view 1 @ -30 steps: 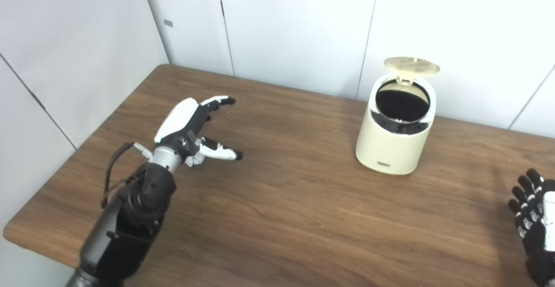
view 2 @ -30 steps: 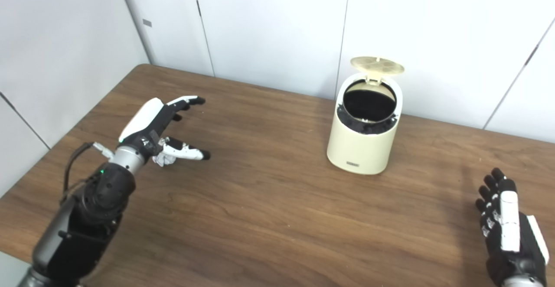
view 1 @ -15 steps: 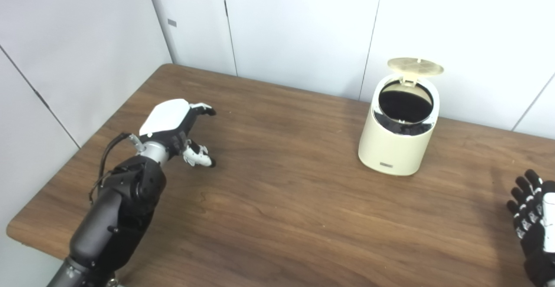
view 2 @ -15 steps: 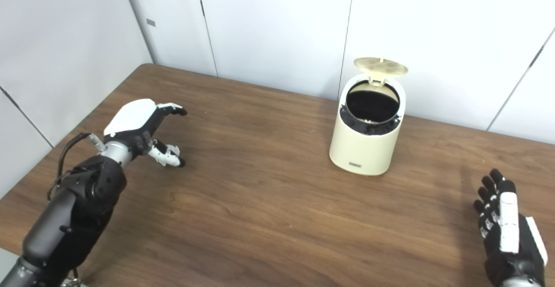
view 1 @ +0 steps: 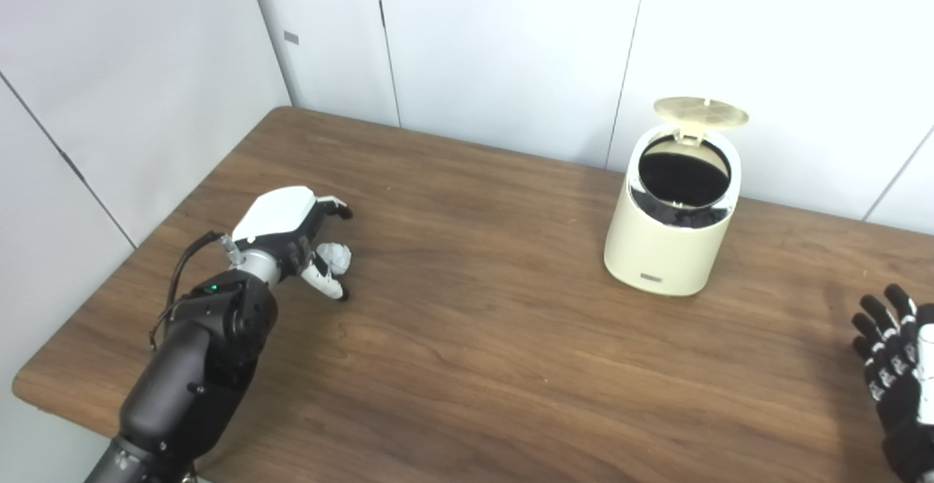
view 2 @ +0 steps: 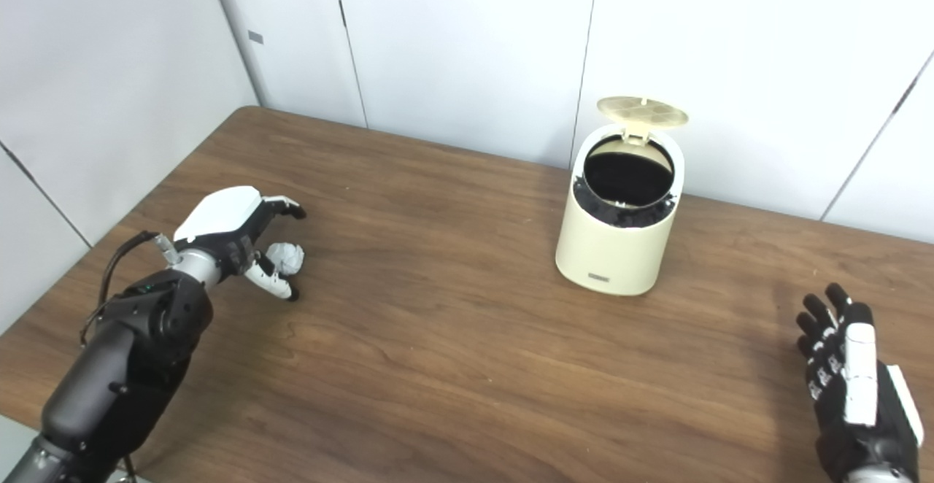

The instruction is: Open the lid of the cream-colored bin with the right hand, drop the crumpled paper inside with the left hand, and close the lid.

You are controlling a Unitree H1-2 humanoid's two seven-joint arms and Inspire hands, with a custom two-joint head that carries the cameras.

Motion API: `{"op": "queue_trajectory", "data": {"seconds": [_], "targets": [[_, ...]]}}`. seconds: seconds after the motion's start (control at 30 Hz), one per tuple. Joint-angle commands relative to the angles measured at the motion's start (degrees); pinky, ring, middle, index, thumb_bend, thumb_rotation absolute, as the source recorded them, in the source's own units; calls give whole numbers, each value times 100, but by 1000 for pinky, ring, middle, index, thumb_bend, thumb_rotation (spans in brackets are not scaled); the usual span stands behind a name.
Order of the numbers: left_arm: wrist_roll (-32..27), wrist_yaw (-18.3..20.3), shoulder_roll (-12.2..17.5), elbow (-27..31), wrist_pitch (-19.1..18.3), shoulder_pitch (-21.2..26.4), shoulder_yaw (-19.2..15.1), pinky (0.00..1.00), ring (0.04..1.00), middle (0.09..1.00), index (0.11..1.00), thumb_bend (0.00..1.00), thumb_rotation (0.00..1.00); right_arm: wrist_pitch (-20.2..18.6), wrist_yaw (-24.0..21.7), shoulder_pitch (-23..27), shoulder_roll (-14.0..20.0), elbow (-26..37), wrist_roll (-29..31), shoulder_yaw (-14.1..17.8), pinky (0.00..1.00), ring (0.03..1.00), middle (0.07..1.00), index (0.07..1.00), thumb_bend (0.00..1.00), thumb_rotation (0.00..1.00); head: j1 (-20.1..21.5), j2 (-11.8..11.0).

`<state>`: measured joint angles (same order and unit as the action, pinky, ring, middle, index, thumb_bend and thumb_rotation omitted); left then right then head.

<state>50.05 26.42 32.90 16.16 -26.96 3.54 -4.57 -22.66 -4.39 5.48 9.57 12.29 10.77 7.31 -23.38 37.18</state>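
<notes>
Cream-colored, the bin (view 2: 620, 228) is seen right of center with its lid (view 2: 642, 109) raised. At left, the paper (view 2: 286, 257) is cupped loosely between the fingers and thumb of the left hand (view 2: 237, 235). At lower right, the right hand (view 2: 850, 377) is held spread.

Open-lidded cream bin (view 2: 619, 238) at 1 o'clock; left hand (view 2: 233, 238) cupping crumpled paper (view 2: 285, 257) at 9; right hand (view 2: 850, 373) spread at 4.

The right hand (view 1: 896, 366) is cut off by the picture's edge; the bin (view 2: 620, 228) interior is too dark to read; the left hand (view 2: 237, 238) partly covers the crumpled paper (view 2: 286, 258)
</notes>
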Motion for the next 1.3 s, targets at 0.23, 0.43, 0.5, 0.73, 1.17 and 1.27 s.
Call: {"op": "queue_trajectory", "data": {"seconds": [0.23,0.43,0.5,0.73,1.17,1.27], "targets": [[64,50,114,-89,13,258,-13,630,762,783,749,889,0,2,40,195,18,219,56,70,995,957,947,971,363,998,-6,36],[66,83,56,-183,9,299,-38,681,793,796,736,864,0,1,46,180,28,221,22,58,995,959,951,969,367,989,-11,52],[133,120,41,-217,7,320,-34,676,781,790,728,854,0,30,24,174,34,195,34,58,993,958,950,967,365,983,-11,52],[-31,241,-1,-288,8,367,-140,588,642,684,696,814,0,89,-26,217,34,120,95,72,997,959,949,964,401,981,13,72],[513,634,-55,-532,6,481,-184,392,461,528,465,502,0,214,-161,212,69,66,348,121,1000,973,957,973,451,997,-6,102],[579,762,-61,-499,5,493,-207,319,422,512,482,502,0,270,-209,207,96,57,341,106,1000,978,959,980,452,1000,-22,119]]}}
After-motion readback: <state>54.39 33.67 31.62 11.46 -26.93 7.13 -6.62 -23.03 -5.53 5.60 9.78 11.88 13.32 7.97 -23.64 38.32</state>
